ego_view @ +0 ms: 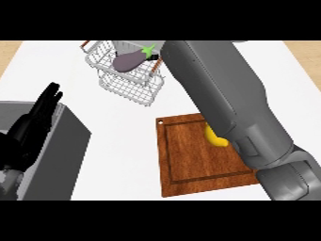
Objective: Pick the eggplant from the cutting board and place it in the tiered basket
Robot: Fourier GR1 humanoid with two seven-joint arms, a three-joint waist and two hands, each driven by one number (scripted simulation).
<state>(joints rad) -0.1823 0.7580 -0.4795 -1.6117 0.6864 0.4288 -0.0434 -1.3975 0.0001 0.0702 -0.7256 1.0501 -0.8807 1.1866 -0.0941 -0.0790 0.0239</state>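
Observation:
The purple eggplant (126, 61) with its green stem lies in the upper tier of the white wire tiered basket (129, 89) at the back of the counter. My right forearm stretches across the wooden cutting board (190, 164) up to the basket. Of my right hand (152, 58) only a small black part shows, beside the eggplant's stem end; the forearm hides the rest, so its hold cannot be made out. My left hand (39, 115) rests open at the left edge, fingers up, far from the basket.
A yellow object (215, 137) lies on the cutting board, partly covered by my right forearm. A grey box (55, 155) stands at the lower left under my left hand. The white counter runs between the board and the basket.

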